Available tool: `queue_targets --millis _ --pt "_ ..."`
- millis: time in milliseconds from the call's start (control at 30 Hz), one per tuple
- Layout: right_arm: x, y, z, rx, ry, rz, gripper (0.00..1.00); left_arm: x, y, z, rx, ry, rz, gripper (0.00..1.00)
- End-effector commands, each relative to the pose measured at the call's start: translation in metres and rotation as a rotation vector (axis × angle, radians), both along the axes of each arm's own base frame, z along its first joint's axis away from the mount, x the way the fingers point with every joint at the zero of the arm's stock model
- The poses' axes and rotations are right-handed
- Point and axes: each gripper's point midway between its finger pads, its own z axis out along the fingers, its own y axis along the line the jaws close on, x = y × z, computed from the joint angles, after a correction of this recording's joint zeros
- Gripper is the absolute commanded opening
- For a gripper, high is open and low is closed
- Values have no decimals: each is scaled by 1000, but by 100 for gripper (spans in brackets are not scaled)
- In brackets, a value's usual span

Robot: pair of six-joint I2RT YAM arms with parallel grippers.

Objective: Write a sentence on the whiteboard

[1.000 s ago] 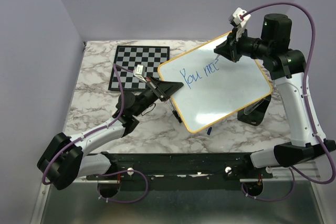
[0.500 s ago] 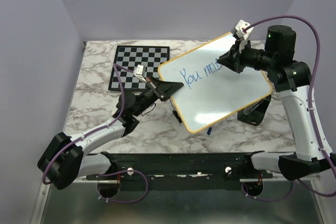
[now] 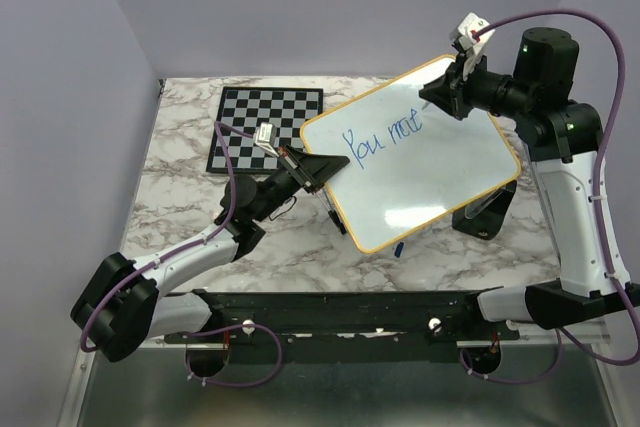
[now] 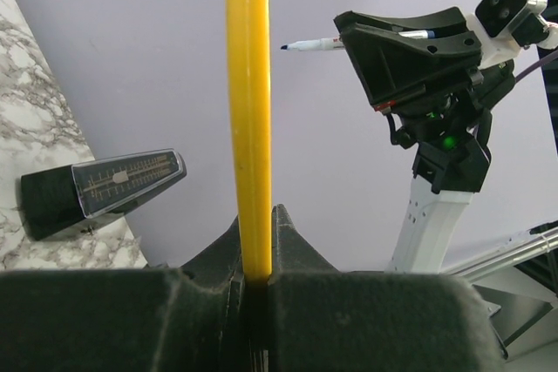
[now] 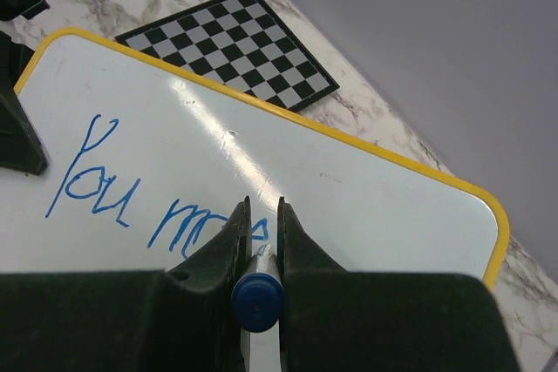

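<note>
Top view: whiteboard (image 3: 430,172) w/ yellow frame sits tilted at centre-right of frame, over a marble bench (image 3: 180,207). A chessboard (image 3: 265,129) lies upper left of it, partly covered by the board's corner.

Hidden: in right wrist view the right gripper (image 5: 261,211) blocks the marker tip and the end of the 2nd word. Only the marker (image 5: 257,300) blue butt end shows, pinched tight between closed fingers. A black object (image 3: 482,215) under the board's lower-right edge is only slightly covered; left wrist view shows it is a metronome.

Writing: the sentence (image 3: 385,135) is blue script, approx. "You mat", last letters hard to read.

Left gripper (image 4: 255,280), bottom centre of left wrist view, is clamped nearly closed on the board's yellow edge.

Vs 1 s ago: 2nd word is longer, and right gripper has shifted toward upper right. Board and left gripper unchanged.
</note>
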Motion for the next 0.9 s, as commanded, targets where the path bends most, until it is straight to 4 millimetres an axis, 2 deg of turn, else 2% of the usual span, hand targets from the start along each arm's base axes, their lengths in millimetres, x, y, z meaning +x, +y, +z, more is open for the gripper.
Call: queue_targets --millis 0,167,400,633,867 --pt "-4 -1 6 18 0 3 0 -31 30 85 -253 -212 -9 0" --pt "-11 1 -6 15 25 23 0 -31 31 85 -256 -213 -7 0" --pt "-26 3 10 40 -2 57 0 -32 34 81 -252 -207 0 0" --pt "-34 8 12 54 5 96 0 -34 35 83 -254 -213 -3 0" --pt "-33 6 12 51 3 91 0 -33 37 82 -253 -212 4 0"
